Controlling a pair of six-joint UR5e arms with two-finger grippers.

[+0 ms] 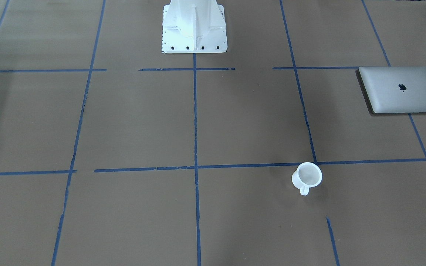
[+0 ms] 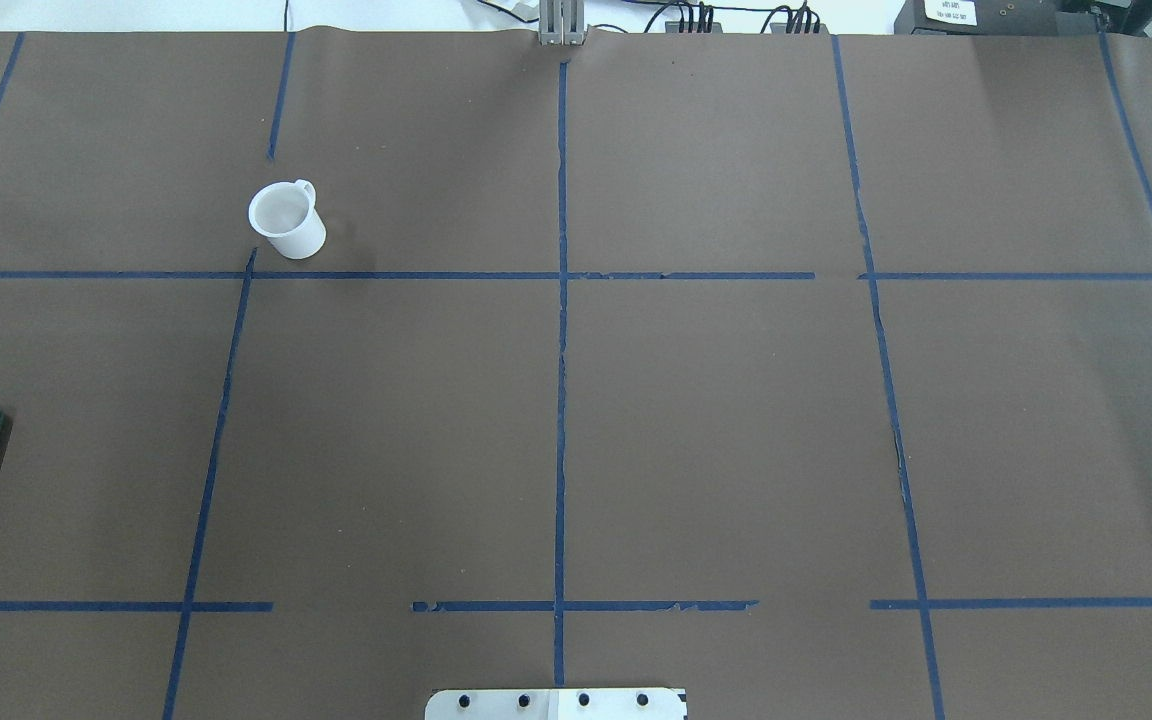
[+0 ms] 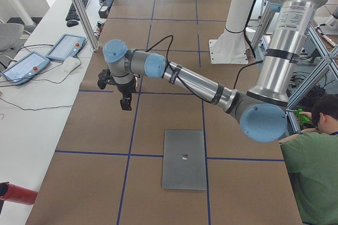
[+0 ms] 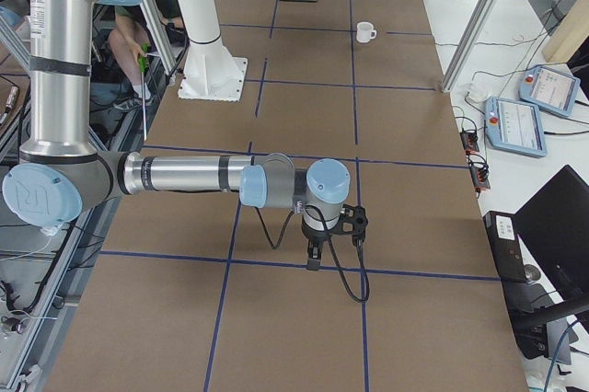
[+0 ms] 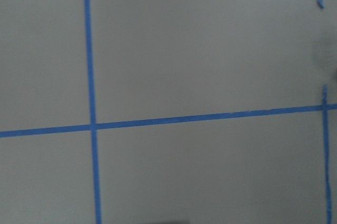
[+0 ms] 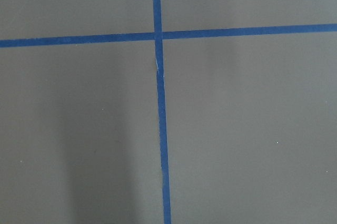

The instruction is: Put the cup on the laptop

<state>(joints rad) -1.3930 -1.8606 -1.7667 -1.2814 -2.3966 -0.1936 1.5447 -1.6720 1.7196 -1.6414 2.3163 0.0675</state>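
Pre-grasp stage. Next: reach for upright cup on surface, carry to laptop, well apart. Jaws wide open, both sides.

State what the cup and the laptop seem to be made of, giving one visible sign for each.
Cup: probably ceramic, white and smooth; its wall looks opaque. Laptop: likely metal, silver-grey with a satin finish; a soft, even sheen runs across the lid.
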